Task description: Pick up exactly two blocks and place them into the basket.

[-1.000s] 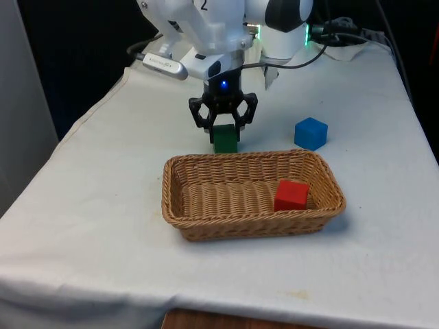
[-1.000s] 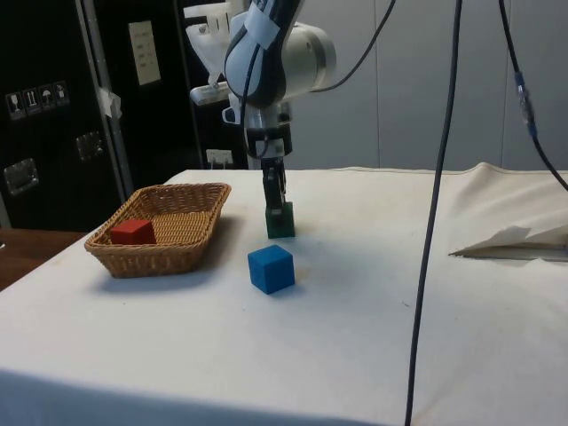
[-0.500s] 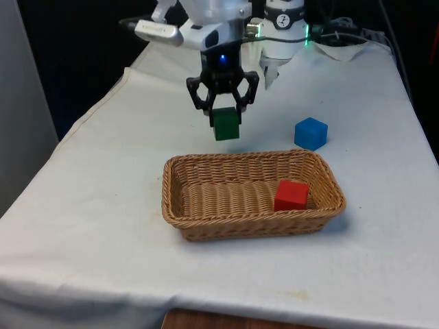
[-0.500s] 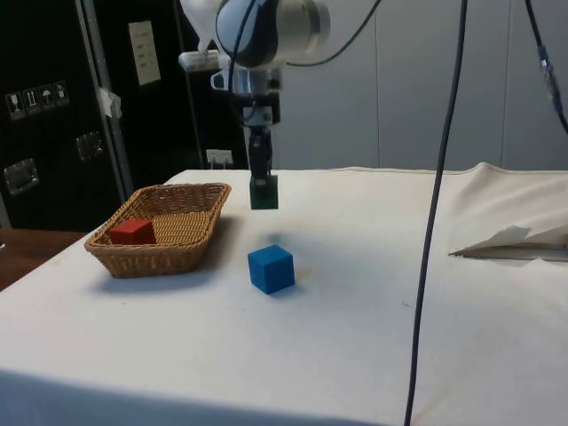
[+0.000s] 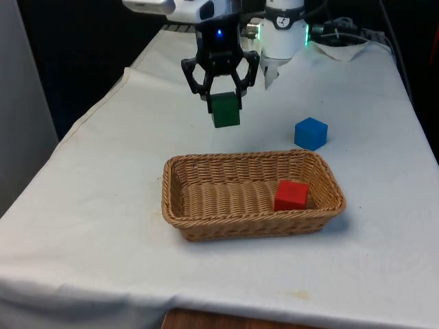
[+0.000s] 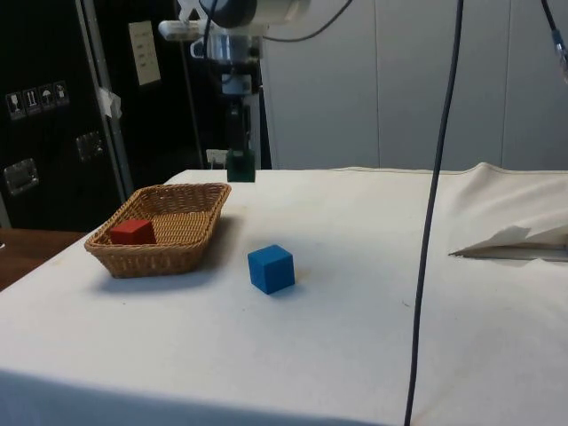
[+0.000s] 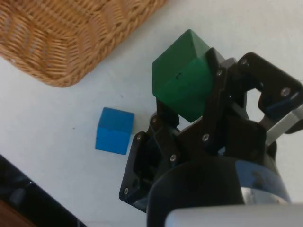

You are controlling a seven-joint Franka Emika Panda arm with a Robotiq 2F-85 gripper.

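Observation:
My gripper [image 5: 224,103] is shut on a green block [image 5: 225,112], holding it in the air above the cloth just behind the far rim of the wicker basket [image 5: 206,223]. The side view shows the green block [image 6: 240,166] hanging up and to the right of the basket's [image 6: 191,235] far corner. A red block [image 5: 291,195] lies inside the basket, at the front view's right end; the side view shows the red block [image 6: 132,232] too. A blue block [image 5: 311,133] rests on the cloth behind the basket's right end. In the wrist view the green block [image 7: 182,80] sits between the fingers, with the blue block [image 7: 113,130] and basket [image 7: 61,45] below.
Black cables [image 6: 435,213] hang down over the table in the side view. The cloth is rumpled into a fold [image 6: 510,241] at the side view's right. The table edge [image 5: 82,123] runs along the front view's left.
The gripper has lifted the green block from the cloth, rising steadily and shifting slightly toward the basket in the side view. The blue and red blocks have not moved.

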